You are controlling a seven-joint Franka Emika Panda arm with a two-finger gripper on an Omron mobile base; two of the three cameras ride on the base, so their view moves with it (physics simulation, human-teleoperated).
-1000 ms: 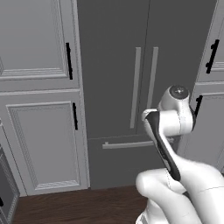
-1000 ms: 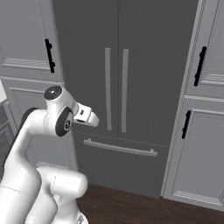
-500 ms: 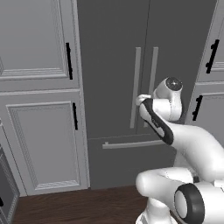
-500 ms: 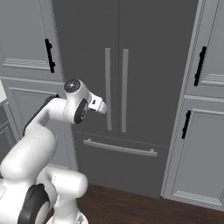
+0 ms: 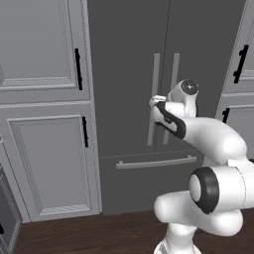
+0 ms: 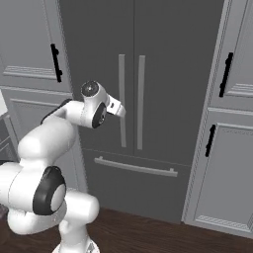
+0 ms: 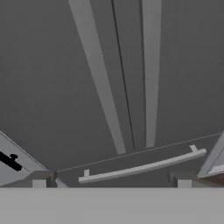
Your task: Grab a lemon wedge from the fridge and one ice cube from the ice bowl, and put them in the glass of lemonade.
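Facing the closed fridge [image 5: 129,74], pincer [image 6: 120,109] spread wide near its left handle [image 6: 122,101], fingertips barely discernible.

The fridge [image 5: 129,74] stands between cabinets [image 5: 44,124] on either side, doors closed; the tool [image 6: 118,109] hangs just before its left door handle [image 6: 122,101]

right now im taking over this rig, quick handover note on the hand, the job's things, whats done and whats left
Hand: open, empty, up close to the left door handle of the fridge, not gripping it.
Fridge: both doors shut, drawer below shut too.
Done: hand brought to the fridge front.
Left: pull a door open, take the lemon wedge, then an ice cube, and put both in the glass of lemonade.
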